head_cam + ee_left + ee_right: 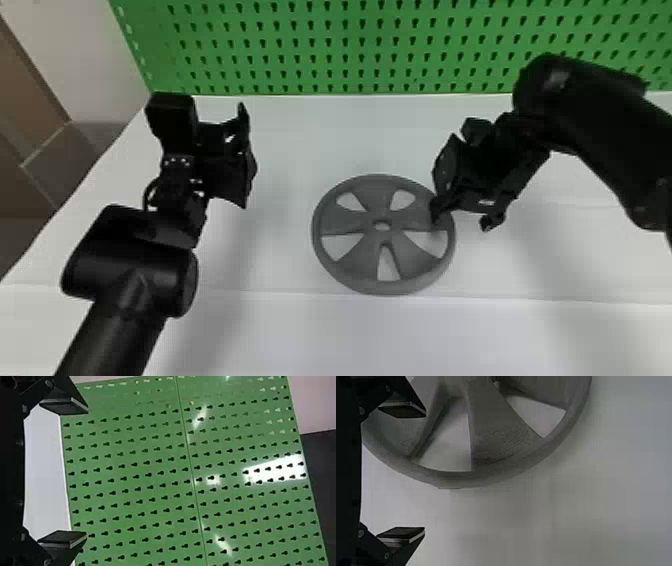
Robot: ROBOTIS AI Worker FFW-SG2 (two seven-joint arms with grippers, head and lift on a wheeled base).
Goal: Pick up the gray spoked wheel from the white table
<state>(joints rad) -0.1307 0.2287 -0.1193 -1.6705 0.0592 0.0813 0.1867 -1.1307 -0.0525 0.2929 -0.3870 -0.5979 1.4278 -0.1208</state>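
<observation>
The white table (300, 330) spreads across the scene, with a faint line running left to right over its near part. A green pegboard (350, 47) stands upright along its far side, covered in rows of dark slots.

There are 2 black arms. The right arm (600, 115) comes in from the right and bends down toward the middle; the left arm (130, 280) rises from the near left. Soft shadows lie on the table below them.

The gray spoked wheel (367, 197) lies flat on the table between the 2 arms, closer to the right arm, its near rim at about the faint line. It has 5 broad spokes, 5 openings between them with white showing through, and 1 small round hole at the hub.

The left pincer (246, 156) is raised over the left part of the table, to the left of the wheel and well apart from it. Its 2 fingers are spread wide, with nothing between them.

The right pincer (461, 221) is at the wheel's right edge, also spread wide and gripping nothing. Of its 2 fingers, 1 is over the right part of the wheel and the other is to the right, beyond the rim; I cannot tell whether the first touches the wheel.
</observation>
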